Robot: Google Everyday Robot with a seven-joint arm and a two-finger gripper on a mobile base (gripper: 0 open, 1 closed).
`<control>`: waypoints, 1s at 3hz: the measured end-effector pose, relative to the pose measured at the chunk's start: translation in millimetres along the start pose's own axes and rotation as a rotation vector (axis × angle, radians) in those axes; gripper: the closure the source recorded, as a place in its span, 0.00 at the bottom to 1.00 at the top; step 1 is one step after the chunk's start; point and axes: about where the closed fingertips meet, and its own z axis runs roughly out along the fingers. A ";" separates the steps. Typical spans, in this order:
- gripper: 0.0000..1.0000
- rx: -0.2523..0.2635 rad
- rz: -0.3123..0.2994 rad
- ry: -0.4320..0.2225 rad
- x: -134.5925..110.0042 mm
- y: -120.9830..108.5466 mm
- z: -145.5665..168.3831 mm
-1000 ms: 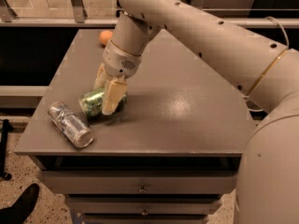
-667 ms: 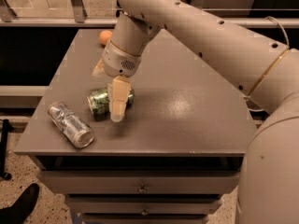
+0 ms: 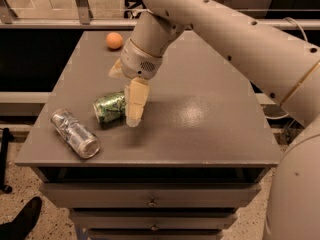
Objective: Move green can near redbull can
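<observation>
The green can (image 3: 109, 107) lies on its side on the grey table (image 3: 210, 119), left of centre. The redbull can (image 3: 75, 133), slim and silvery, lies on its side near the table's front left corner, a short gap left of the green can. My gripper (image 3: 125, 88) hangs just above and to the right of the green can. It is open, with one pale finger (image 3: 136, 103) at the can's right end and the other finger (image 3: 115, 69) behind it. It holds nothing.
An orange ball (image 3: 114, 40) sits at the table's back left. The table has drawers (image 3: 150, 202) under its front edge. A dark shoe (image 3: 20, 224) shows on the floor at the lower left.
The gripper was already almost fully open at the green can; it has opened the rest of the way and lifted slightly. The can rests on the table beside the near finger.
</observation>
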 end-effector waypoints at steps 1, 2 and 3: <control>0.00 0.078 0.073 -0.044 24.1 -2.4 -33.0; 0.00 0.186 0.168 -0.134 67.5 -8.2 -79.7; 0.00 0.297 0.262 -0.263 115.8 -10.2 -127.4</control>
